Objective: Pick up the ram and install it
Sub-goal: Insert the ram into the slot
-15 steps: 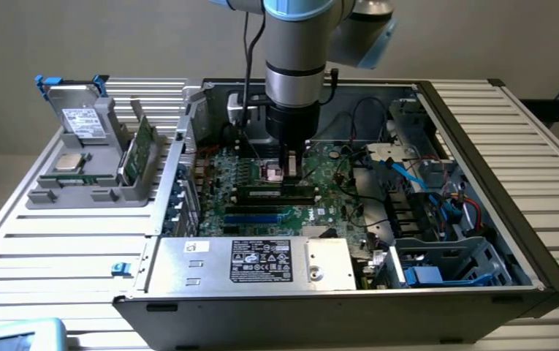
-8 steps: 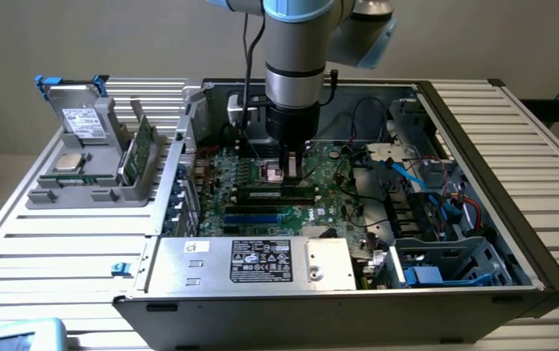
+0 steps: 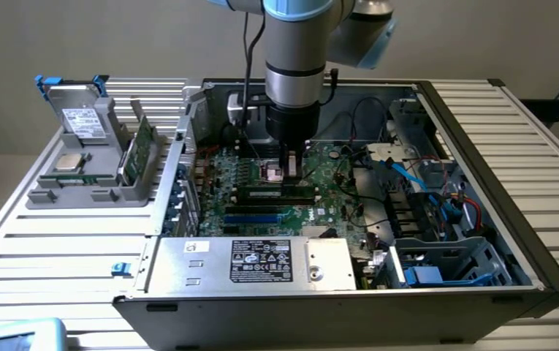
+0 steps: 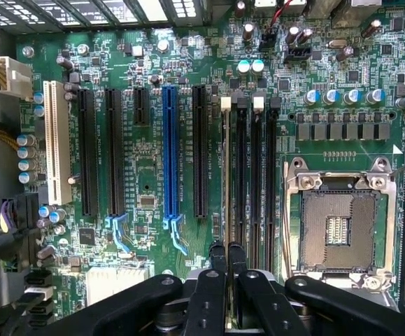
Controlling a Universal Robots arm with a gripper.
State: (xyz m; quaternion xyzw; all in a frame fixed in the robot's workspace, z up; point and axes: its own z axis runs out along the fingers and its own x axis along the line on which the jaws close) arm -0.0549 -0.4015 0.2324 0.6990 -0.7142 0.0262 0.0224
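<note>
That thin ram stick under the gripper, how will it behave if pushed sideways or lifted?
The ram, seen edge-on in its slot, looks thin: probably stiff along its length but fragile to sideways force. Slim beside the gripper, it is likely light. Standing in the slot, it seems unlikely to tip.

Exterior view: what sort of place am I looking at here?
Probably a robotics lab bench for computer assembly: an open computer case lies on a slatted metal table, a robot arm reaches down over its motherboard, and a grey parts holder sits beside it.
</note>
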